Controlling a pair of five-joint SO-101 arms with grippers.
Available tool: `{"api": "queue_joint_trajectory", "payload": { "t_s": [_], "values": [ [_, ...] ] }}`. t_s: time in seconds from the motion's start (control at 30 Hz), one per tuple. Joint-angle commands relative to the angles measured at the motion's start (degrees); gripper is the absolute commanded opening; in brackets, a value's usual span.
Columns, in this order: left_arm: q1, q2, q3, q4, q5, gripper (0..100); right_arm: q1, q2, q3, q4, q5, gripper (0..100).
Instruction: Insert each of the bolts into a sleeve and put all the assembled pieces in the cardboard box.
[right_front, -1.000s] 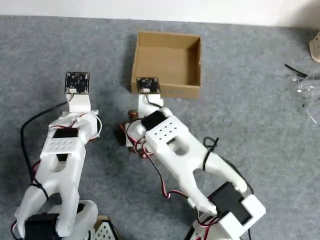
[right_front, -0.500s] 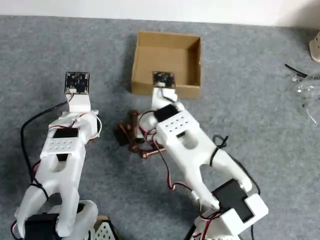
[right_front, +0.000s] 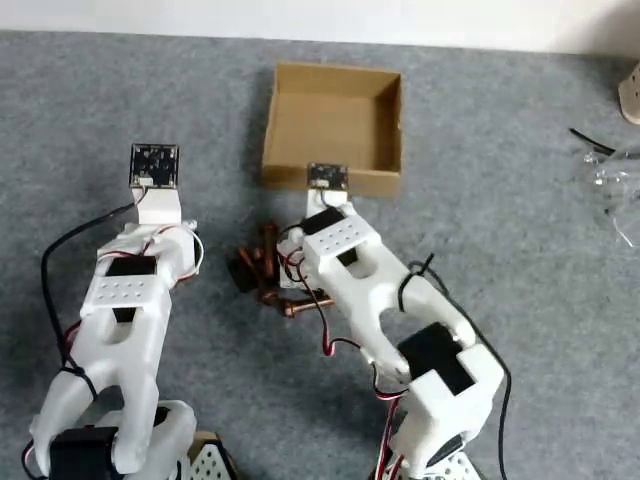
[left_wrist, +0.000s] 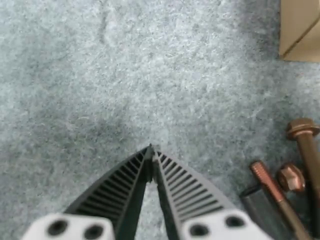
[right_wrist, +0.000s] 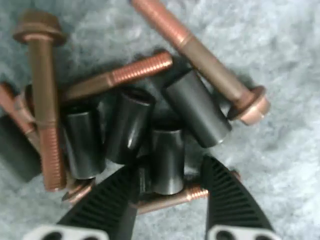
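From above, the cardboard box (right_front: 333, 181) stands just beyond the heap (right_front: 264, 272) of bolts and sleeves lying between the 2 arms; nothing looks assembled yet.

In the left wrist view, the left claw (left_wrist: 151, 150) is clenched on nothing above the table (left_wrist: 100, 75), near the heap.

In the right wrist view, the right claw (right_wrist: 170, 172) is released, jaws straddling 1 sleeve (right_wrist: 167, 150) packed against a neighbouring sleeve (right_wrist: 127, 125), with a bolt (right_wrist: 175, 197) underneath. I'd worry that closing pinches that bolt too, or the smooth sleeve squirts out and scatters the heap.
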Motion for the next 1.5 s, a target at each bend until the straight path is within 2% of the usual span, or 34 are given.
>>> {"api": "queue_joint_trajectory", "payload": {
  "t_s": [0.0,0.17,0.3,0.8,0.93,1.03,1.27,1.47],
  "values": [
    [-0.6,-0.2,0.0,-0.8,0.4,0,0.4,-0.3,-2.6,1.5,-2.9,15.9],
    [0.4,-0.2,0.0,-0.8,0.4,0,0.4,-0.3,-2.6,1.5,-2.7,14.2],
    [0.8,-0.2,0.0,-0.8,0.4,0,0.4,0.0,-2.6,1.4,-3.0,0.6],
    [0.9,-0.2,0.0,-0.8,0.4,0,0.7,-1.6,-2.6,3.0,-2.5,0.4],
    [0.9,-0.2,0.0,-0.9,0.4,0,0.7,-10.0,-2.2,3.5,-2.4,0.4],
    [0.9,-0.2,0.0,-0.9,0.4,0,1.0,-18.2,2.1,3.0,0.6,0.4],
    [0.9,-0.2,0.0,-0.9,0.2,0,4.8,-36.4,13.9,-4.4,2.1,0.4],
    [0.7,-0.1,-0.2,-0.9,0.3,0,8.0,-45.1,19.0,-7.6,7.0,0.4]
  ]
}}
